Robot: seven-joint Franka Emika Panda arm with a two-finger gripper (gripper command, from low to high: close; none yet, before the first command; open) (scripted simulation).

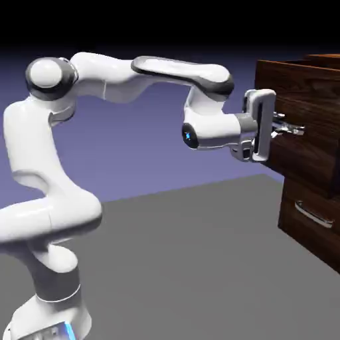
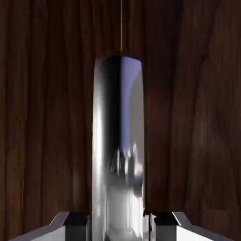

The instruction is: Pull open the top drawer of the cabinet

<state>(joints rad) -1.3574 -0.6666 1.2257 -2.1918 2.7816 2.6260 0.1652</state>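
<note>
now the fingers pinch narrowly on the silver handle of the top drawer, touching both sides.

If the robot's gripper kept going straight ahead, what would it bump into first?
The gripper is closed on the silver handle. Straight ahead, it would likely meet the wooden front of the top drawer just behind the handle.

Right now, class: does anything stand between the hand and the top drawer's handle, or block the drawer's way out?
Nothing visible does. The hand is closed on the handle, and the top drawer faces open space above the table.
</note>
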